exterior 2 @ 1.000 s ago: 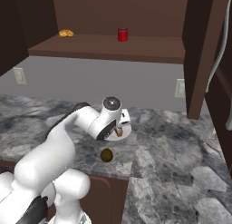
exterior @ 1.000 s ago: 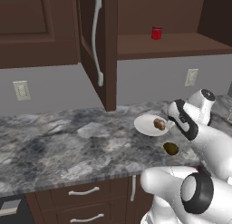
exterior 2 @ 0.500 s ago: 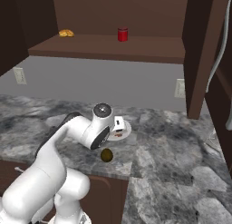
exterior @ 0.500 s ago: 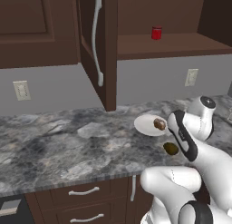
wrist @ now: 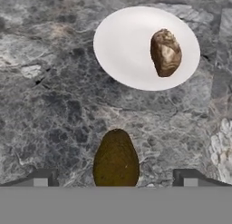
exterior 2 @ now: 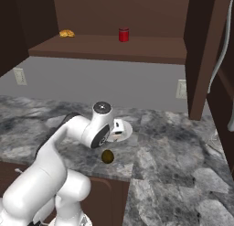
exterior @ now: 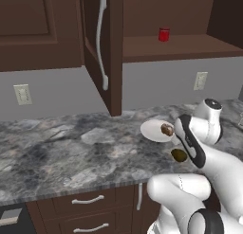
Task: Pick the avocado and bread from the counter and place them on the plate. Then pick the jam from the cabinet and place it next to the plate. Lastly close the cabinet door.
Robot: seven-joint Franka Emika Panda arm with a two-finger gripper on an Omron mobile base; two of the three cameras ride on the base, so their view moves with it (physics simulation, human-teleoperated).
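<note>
Bread (wrist: 166, 53) now lies on the plate (wrist: 122, 51). I have swung the end effector (wrist: 115, 181) back, spread wide, empty; avocado (wrist: 116, 161) sits on the counter (wrist: 50, 105) between its tips, ready for descent.

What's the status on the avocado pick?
Claw open, over avocado. Avocado on counter, off plate. Bread on plate. Nothing in the way.
</note>
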